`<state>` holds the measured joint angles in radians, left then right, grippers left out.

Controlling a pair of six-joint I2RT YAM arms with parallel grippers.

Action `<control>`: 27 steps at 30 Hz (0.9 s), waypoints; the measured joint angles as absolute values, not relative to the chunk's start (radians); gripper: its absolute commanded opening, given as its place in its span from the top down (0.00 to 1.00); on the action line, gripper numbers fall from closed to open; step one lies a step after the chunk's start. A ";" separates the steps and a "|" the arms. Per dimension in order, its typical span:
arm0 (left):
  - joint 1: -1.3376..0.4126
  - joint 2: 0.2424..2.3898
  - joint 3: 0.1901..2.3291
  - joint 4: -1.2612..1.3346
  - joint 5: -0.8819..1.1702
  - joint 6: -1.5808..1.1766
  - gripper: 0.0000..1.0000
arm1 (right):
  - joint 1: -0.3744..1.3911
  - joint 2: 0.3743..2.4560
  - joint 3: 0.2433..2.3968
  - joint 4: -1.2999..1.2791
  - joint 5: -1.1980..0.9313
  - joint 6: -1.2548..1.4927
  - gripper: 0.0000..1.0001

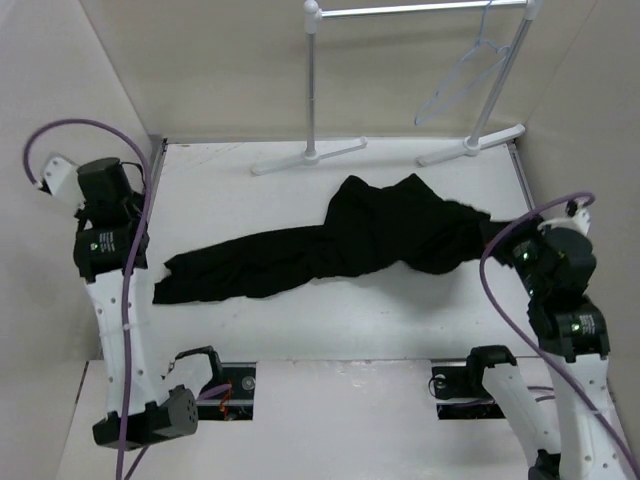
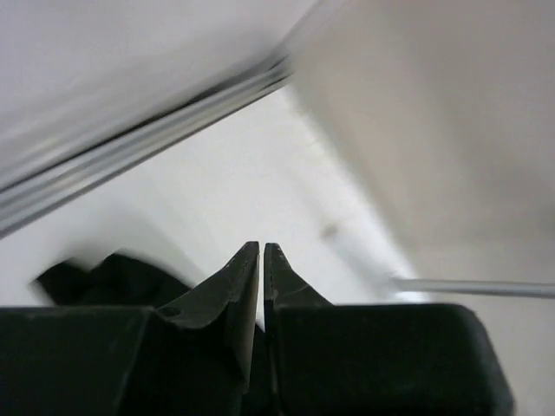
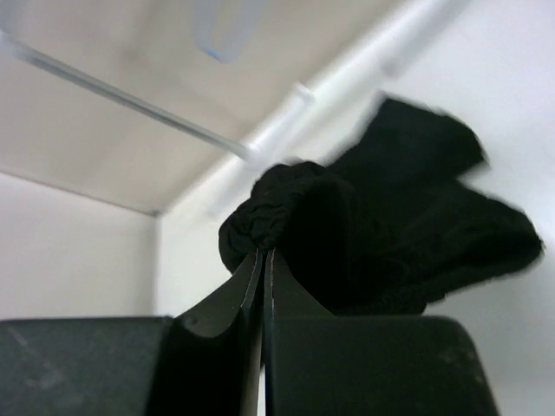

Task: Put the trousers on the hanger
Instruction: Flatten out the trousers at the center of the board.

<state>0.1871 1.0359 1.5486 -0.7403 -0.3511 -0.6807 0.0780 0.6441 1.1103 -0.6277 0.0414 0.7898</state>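
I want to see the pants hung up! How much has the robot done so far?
Nothing is finished yet. The trousers lie on the table, and the hanger hangs bare on the rack. The right gripper seems to pinch their edge; the left gripper is shut on nothing. Hanging them remains.

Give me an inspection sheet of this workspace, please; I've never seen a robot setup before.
Surface: white table, flat.
Job's things: plain black soft trousers lie spread across it; thin pale triangular hanger hangs empty on the rail.
Clutter: nothing seen.
Grippers: left gripper, jaws shut, empty; right gripper, jaws shut on the trousers' bunched end.
Cables: purple cables loop along both arms.
Surroundings: white metal garment rack at the far edge; pale walls.
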 measured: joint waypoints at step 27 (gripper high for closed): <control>-0.227 1.190 0.789 -0.600 -0.288 -0.687 0.48 | 0.419 1.013 0.917 -0.768 0.250 0.610 0.23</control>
<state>-0.2268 1.1896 0.7891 -0.6003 -0.2882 -0.6872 0.4194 1.0134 0.9169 -0.7681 0.2497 0.6098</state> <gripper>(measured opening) 0.598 0.757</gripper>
